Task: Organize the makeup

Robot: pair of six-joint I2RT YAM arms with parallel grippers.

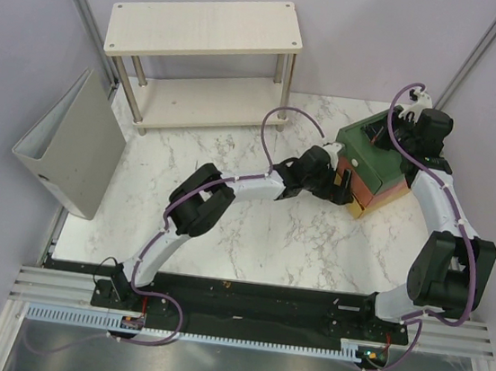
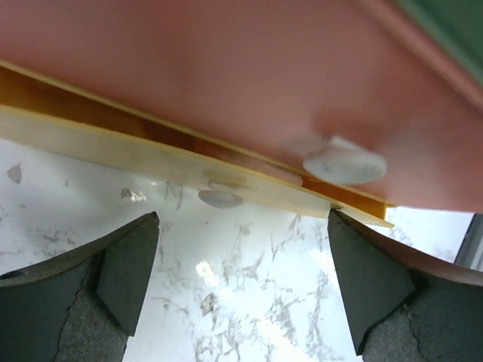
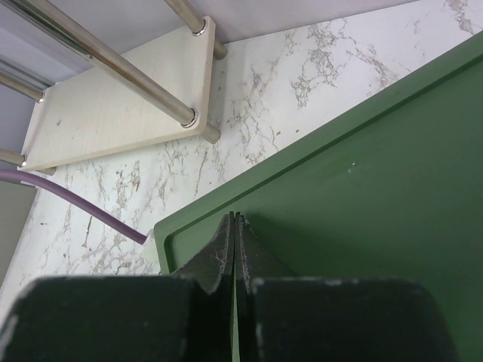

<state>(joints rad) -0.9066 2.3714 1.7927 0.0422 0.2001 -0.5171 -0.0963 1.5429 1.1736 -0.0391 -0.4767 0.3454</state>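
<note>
The left claw (image 2: pixel 241 249) is spread wide and holds nothing. Just beyond its fingertips is the pink drawer front (image 2: pixel 226 68), with a white round knob (image 2: pixel 343 162), of the green-topped drawer box (image 1: pixel 374 156). The white marble counter (image 2: pixel 249 294) is under the claw. The right claw (image 3: pixel 235 226) is pressed together at the green top of the box. The makeup cannot be seen in any view.

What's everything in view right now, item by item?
drawer box: one, green top over green, red and yellow drawers, table's far right
drawer knobs: three, white, on the drawer fronts
shelf unit: one, pale wood, metal posts, table's far side
file holder: one, grey, left table edge
table: one, white marble
makeup: none visible
left end effector: one, black, open, at the drawer fronts
right end effector: one, black, shut, over the box's green top
</note>
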